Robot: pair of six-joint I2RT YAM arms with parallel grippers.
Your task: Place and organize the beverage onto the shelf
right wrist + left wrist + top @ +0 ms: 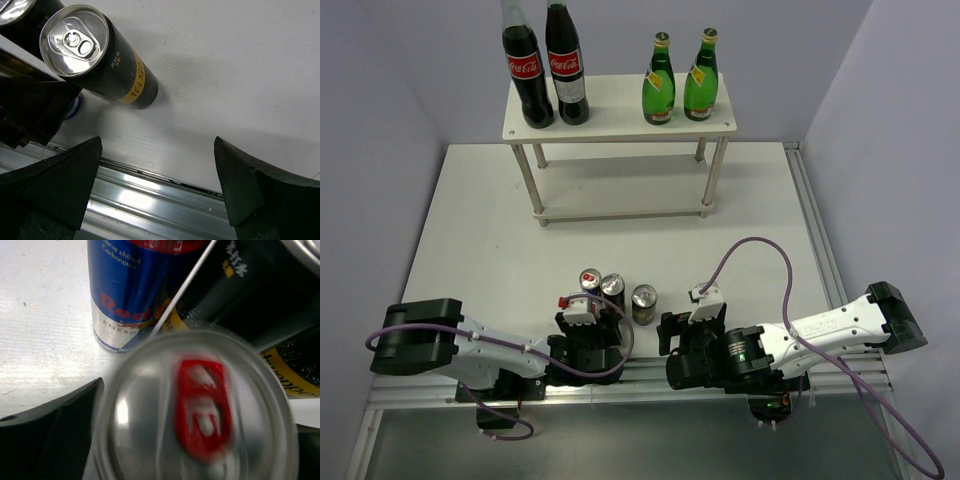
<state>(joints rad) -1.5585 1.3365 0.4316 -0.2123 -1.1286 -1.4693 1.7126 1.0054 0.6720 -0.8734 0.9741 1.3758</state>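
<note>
On the top board of the white shelf [610,118] stand two green bottles [659,85] [701,78]. Near the table's front, my left gripper [592,318] [192,440] is open around a silver-topped can with a red tab [200,405], blurred, its body hidden. The left finger [50,440] shows, close beside the rim, and the right one only in part. Just beyond stand a blue-and-silver can [127,295] [590,279] and two dark cans [612,286] [644,298] [95,55]. My right gripper [668,350] [157,170] is open and empty, right of the cans.
Two tall cola bottles [528,75] [566,65] stand on the left of the shelf's top board. The lower board [620,185] shows nothing on it. A metal rail [150,200] runs along the table's near edge under the right gripper. Walls close in both sides.
</note>
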